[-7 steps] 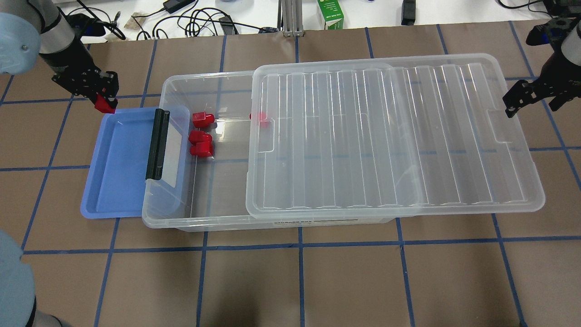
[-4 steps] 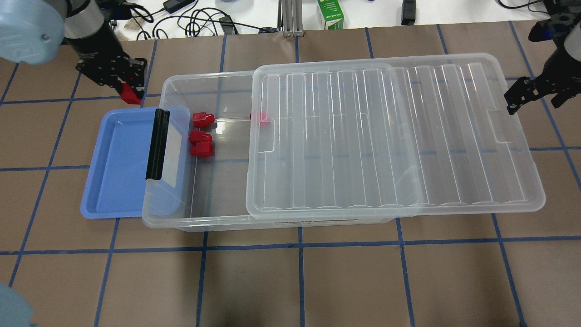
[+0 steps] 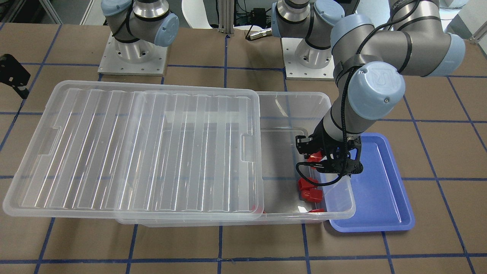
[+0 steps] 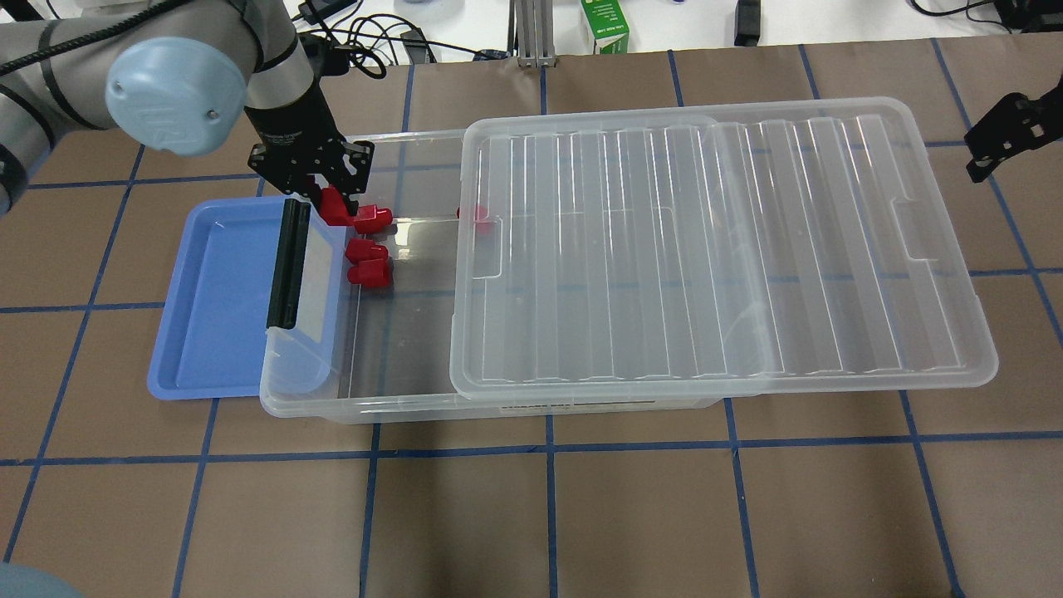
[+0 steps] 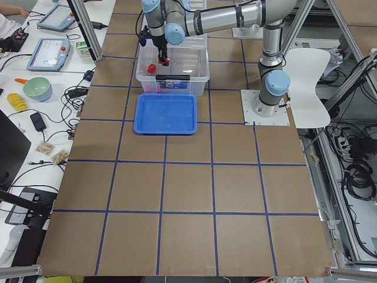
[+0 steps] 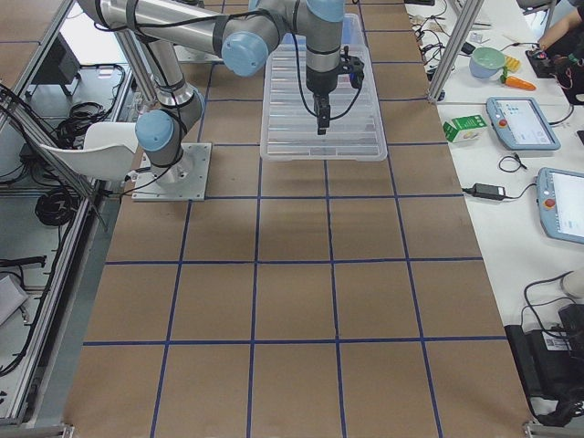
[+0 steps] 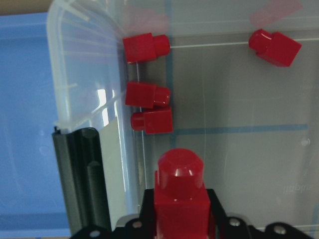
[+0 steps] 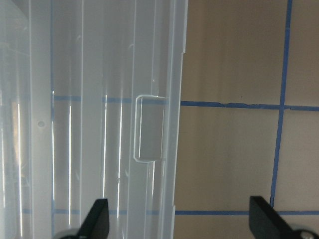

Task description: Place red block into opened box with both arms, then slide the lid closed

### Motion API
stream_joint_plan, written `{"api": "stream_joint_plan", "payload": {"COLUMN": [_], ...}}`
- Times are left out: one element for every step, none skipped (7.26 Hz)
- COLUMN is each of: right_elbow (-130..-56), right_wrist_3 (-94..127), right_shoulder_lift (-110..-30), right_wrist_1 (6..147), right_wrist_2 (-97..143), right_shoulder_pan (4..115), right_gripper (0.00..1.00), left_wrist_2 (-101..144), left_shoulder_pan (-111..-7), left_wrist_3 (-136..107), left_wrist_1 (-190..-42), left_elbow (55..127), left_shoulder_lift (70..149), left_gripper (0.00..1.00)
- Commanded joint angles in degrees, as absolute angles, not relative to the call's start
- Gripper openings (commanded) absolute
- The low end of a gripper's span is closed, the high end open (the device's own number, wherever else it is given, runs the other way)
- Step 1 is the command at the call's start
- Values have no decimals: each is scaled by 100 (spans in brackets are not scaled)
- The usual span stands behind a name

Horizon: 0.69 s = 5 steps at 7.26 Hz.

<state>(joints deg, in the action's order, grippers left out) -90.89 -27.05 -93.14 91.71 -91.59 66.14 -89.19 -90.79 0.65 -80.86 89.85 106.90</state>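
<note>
Your left tool [image 4: 329,198] pinches red block [image 7: 179,196], long axis vertical, stub down over box [image 4: 365,410]; right tool [image 8: 182,224] spread.

Bright, even light — white glare streaks the lid [image 4: 722,249] (wrist views slightly soft).

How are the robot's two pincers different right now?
The left pincer is shut on a red block, while the right pincer is open and holds nothing. The left pincer is over the open end of the box, and the right pincer is at the far end of the lid. Both are black and have two fingers.
</note>
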Motion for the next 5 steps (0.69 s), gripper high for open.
{"api": "stream_joint_plan", "payload": {"right_elbow": [-9035,-9018,-8922,-8912,-8921], "right_wrist_3": [-2506,-2261,-1728,-1009,-410], "right_shoulder_lift": [-9440,-9422,-9378,-9361,-9326], "right_wrist_1": [9026,9044,9035,9035,9079], "right_wrist_2": [-9088,-9114,-9106,-9088,-9079], "right_shoulder_pan": [6758,7107,7476,7854,8232], "right_gripper": [100,100,100,100,100], "left_wrist_2": [-8842,-8842,-8842,-8685,-8588], "left_shoulder_pan": [-9088,-9088,-9088,-9088,-9088], "left_wrist_3": [114,132,114,106,123], "left_wrist_1": [-7552,-7489,-7480,-7479,-7445], "left_elbow": [9481,9527,9545,9562,9562], "left_shoulder_lift": [10819,10906,11029,11143,11232], "left_gripper": [0,0,0,0,0]}}
